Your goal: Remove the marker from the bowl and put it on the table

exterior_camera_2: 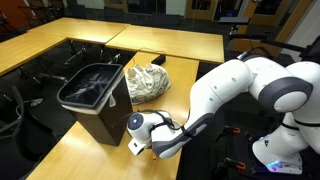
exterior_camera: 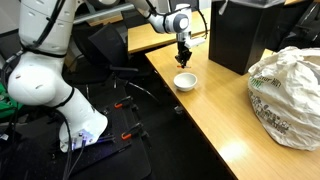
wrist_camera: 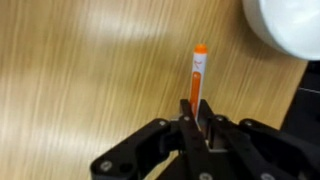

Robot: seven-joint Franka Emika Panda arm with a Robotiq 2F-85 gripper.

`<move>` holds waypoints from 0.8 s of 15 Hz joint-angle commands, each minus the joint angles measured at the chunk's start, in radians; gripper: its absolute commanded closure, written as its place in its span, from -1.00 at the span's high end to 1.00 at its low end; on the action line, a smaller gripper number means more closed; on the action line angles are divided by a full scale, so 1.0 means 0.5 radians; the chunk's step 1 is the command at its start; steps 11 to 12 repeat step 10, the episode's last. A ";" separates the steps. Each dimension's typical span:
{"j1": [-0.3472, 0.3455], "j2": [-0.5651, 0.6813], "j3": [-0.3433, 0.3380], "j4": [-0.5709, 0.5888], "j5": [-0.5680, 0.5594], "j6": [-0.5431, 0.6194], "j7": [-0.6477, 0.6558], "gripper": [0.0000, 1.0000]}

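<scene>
Pale wood-grain tabletop fills the wrist view. At 6 o'clock the black two-finger gripper comes in, its jaws drawn nearly together and pinching the lower end of the orange-and-white marker. The marker runs from between the fingers toward 12 o'clock, capped tip farthest out, over bare wood. I cannot tell whether it touches the table. The round white bowl sits at 1 o'clock from the marker, apart from it, so the marker is outside the bowl.

In an exterior view the gripper hangs just past the bowl. Farther along the table stand a black rectangular bin and a crumpled white plastic bag. In an exterior view the white robot arm reaches in beside the bin, with more wooden tables behind.
</scene>
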 commanded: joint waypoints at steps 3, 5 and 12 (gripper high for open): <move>-0.001 -0.004 0.010 0.074 -0.002 0.019 -0.117 0.20; -0.017 -0.113 0.011 -0.018 0.036 0.046 -0.058 0.51; -0.058 -0.488 -0.002 -0.372 0.174 0.077 0.179 1.00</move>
